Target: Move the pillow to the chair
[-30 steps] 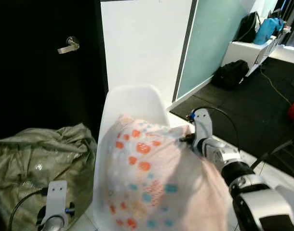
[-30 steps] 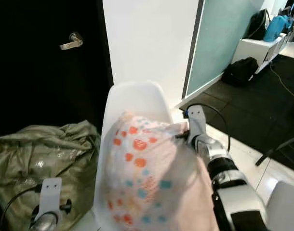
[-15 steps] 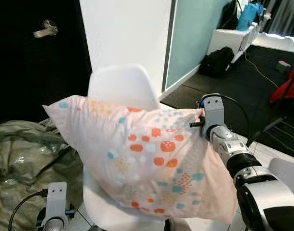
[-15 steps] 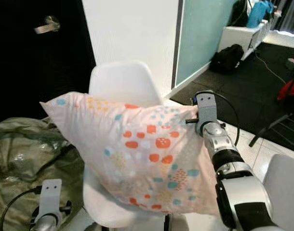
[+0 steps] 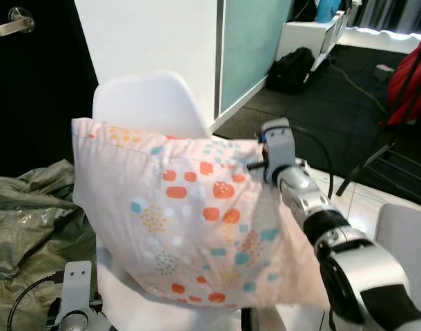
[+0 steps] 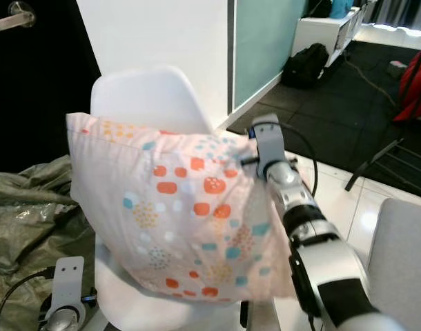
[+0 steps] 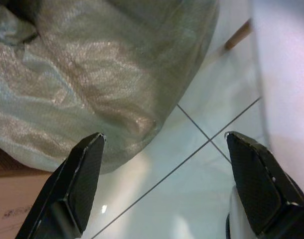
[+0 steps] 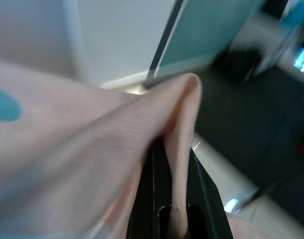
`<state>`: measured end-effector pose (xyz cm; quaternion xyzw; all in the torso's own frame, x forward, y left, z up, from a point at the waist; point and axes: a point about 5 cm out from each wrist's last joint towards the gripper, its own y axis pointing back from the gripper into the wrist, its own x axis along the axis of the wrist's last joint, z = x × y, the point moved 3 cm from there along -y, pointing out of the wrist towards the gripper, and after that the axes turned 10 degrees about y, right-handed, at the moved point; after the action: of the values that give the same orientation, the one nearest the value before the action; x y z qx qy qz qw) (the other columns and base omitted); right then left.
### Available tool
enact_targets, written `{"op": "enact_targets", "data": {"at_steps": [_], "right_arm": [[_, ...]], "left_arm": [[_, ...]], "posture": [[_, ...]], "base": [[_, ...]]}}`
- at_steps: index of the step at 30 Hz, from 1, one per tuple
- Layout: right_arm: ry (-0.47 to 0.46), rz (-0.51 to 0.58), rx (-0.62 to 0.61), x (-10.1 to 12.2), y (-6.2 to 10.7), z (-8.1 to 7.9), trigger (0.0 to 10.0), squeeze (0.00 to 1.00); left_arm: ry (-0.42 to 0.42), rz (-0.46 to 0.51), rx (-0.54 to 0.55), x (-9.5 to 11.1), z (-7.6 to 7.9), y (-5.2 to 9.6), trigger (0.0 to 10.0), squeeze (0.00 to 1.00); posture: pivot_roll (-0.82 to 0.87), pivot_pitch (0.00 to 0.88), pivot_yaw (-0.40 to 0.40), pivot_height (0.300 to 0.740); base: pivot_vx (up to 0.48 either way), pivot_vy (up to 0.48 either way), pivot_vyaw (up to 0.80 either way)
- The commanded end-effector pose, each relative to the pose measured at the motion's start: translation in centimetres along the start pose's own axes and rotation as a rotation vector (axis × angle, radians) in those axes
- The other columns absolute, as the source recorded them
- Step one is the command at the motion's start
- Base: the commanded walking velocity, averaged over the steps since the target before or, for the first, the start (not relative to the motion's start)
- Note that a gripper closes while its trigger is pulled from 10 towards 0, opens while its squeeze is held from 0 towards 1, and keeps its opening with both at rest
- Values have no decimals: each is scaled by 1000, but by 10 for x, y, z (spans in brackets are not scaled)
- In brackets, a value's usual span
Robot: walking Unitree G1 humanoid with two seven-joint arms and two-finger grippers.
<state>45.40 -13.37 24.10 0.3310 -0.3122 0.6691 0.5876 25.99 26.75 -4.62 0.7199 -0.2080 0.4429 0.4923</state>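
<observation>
Left eye view: the right gripper point(image 5: 255, 164) holds a pink spotted pillow point(image 5: 190, 221) by its upper corner, hanging before the white chair point(image 5: 148, 103). Right wrist view alone shows its black fingers point(image 8: 159, 199) pinched tight on the pillow's fabric edge. Left wrist view: the left gripper point(image 7: 164, 164), jaws spread wide and empty, hangs over a grey-green sack point(image 7: 92, 74) on the tiled floor point(image 7: 192, 174).

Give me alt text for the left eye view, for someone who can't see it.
The right gripper holds a pink pillow with orange and teal dots by its corner, hanging in front of a white chair. A crumpled grey-green sack lies on the floor to the left, and the left gripper's wrist sits low in the foreground.
</observation>
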Motion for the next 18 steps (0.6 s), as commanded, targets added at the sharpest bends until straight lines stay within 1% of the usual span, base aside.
{"op": "enact_targets", "data": {"at_steps": [1,3,6,7,9,10,11,12,13,14,15,16,17,18], "right_arm": [[71,84,28,24,-3,-13,10000,0],[80,91,33,27,-3,-15,10000,0],[52,127,109,43,-3,-44,10000,0],[52,127,109,43,-3,-44,10000,0],[72,133,144,48,-1,-64,10000,0],[72,133,144,48,-1,-64,10000,0],[98,103,136,43,0,-70,10000,0],[98,103,136,43,0,-70,10000,0],[133,58,105,33,0,-70,10000,0],[160,40,91,28,0,-69,10000,0],[160,40,91,28,0,-69,10000,0],[185,26,77,23,1,-68,10000,0],[209,-2,46,14,1,-63,10000,0],[210,-19,28,9,1,-58,10000,0]], "left_arm": [[-18,-30,-24,-9,5,3,10000,0],[-18,-30,-24,-9,5,3,10000,0],[-15,-28,-22,-9,5,3,10000,0],[-15,-28,-22,-9,5,3,10000,0],[-9,-27,-16,-9,5,3,10000,0],[-9,-27,-16,-9,5,3,10000,0],[-6,-26,-13,-9,5,3,10000,0],[-6,-26,-13,-9,5,3,10000,0],[-6,-25,-14,-9,5,3,10000,0],[-6,-25,-15,-9,5,3,10000,0],[-6,-25,-15,-9,5,3,10000,0],[-7,-25,-15,-9,6,3,10000,0],[-8,-25,-17,-9,6,3,10000,0],[-8,-25,-18,-9,6,3,10000,0]], "posture": [[-66,60,-26,516],[-66,60,-26,511],[-52,66,-35,496],[-52,66,-35,496],[-42,70,-43,486],[-42,70,-43,486],[-38,72,-43,476],[-38,72,-43,476],[-41,73,-42,466],[-43,75,-40,462],[-43,75,-40,462],[-43,75,-40,458],[-48,77,-38,453],[-48,77,-38,453]], "base": [[0,0,0],[0,0,0],[0,0,0],[0,0,0],[0,0,0],[0,0,0],[0,0,0],[0,0,0],[0,0,0],[0,0,0],[0,0,0],[0,0,0],[0,0,0],[0,0,0]]}}
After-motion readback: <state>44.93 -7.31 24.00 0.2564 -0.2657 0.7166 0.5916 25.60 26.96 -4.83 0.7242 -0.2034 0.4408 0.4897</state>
